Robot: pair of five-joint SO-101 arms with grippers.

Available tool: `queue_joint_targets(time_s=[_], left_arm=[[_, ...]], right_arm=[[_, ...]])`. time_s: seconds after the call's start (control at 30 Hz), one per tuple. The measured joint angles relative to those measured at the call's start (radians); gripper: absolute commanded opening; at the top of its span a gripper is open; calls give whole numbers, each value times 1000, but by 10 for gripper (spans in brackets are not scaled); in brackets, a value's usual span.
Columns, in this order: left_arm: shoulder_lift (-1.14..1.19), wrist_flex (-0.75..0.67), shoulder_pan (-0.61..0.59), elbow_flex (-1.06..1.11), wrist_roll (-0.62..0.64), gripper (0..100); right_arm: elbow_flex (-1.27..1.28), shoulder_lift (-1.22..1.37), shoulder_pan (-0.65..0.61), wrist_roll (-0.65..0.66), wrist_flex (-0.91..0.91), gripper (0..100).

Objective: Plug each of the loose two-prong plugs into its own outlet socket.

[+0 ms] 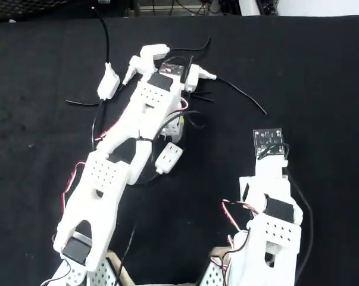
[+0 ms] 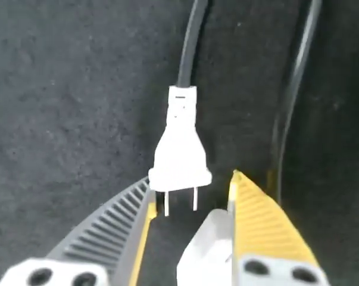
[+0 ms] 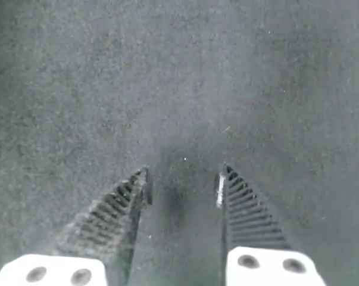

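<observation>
Fingers (image 2: pixel 256 220) of the left hand (image 2: pixel 191 179) are held spread, one grey and one yellow, with nothing pinched between them. In the left wrist view a white two-prong plug (image 2: pixel 179 149) is seen lying flat on the black desk (image 2: pixel 60 89) just beyond the fingertips. Its two prongs are turned toward the gap between the fingers, and its black cord (image 2: pixel 190 42) is led straight away from the hand. One corner of the plug's base is placed just beside the grey finger's tip; whether they touch cannot be told. A second black cord (image 2: pixel 292 89) is laid alongside, near the yellow finger.

From the high view the left arm (image 1: pixel 116 155) is stretched from the near edge toward the far middle of the desk. The same plug (image 1: pixel 108 81) is found beside its wrist, unplugged. A second white plug (image 1: pixel 198 74) is seen at the other side of that wrist, also loose. The white outlet socket (image 1: pixel 167 156) is set close against the left arm's forearm, nearer the robot's base and apart from both plugs.

The right hand (image 3: pixel 184 179) is held spread as well, with bare black desk showing between its fingers. The right arm (image 1: pixel 274 208) is kept near the desk's near edge, well apart from the plugs and the socket.
</observation>
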Motion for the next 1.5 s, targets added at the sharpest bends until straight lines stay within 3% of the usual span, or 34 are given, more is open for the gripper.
queue_joint_targets(time_s=[0.5, 1.0, 1.5], left_arm=[[0, -6, -26, -3, -97, 202], [0, 44, -37, -155, -160, 202], [81, -49, -63, -155, -215, 202]], right_arm=[[0, 0, 0, 0, 0, 177], [0, 0, 0, 0, -9, 177], [0, 0, 0, 0, -9, 177]])
